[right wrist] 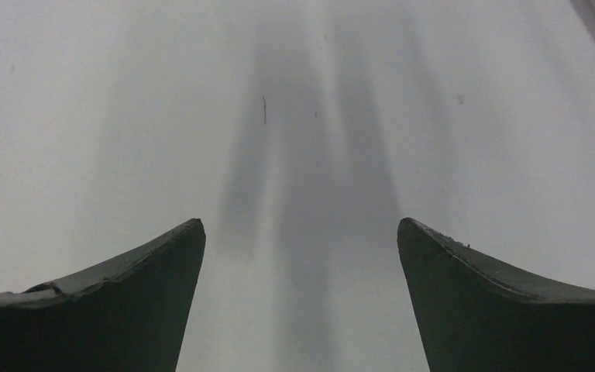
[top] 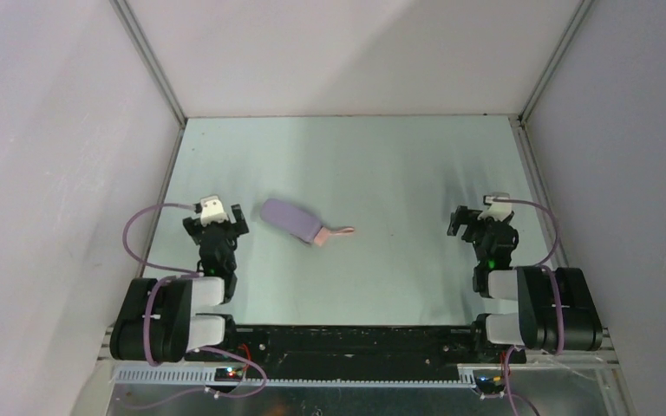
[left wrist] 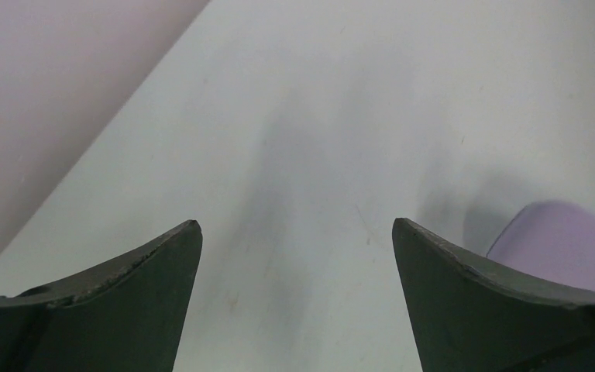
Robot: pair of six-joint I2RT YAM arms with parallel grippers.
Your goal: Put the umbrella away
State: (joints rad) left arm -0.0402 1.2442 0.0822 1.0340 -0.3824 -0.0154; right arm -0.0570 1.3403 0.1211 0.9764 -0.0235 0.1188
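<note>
Both grippers are spread wide and hold nothing: the left gripper hangs over bare table with the lilac case just beyond its right-hand finger, and the right gripper frames only table. In the top view the case lies left of centre, its long axis running upper left to lower right. The umbrella shows only as a pink end poking out of the case's lower-right tip.

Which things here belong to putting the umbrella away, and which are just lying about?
Job: umbrella, only its pink handle end and strap showing; lilac case it pokes out of; left tool and right tool, both open.
Just there: table; side walls.
</note>
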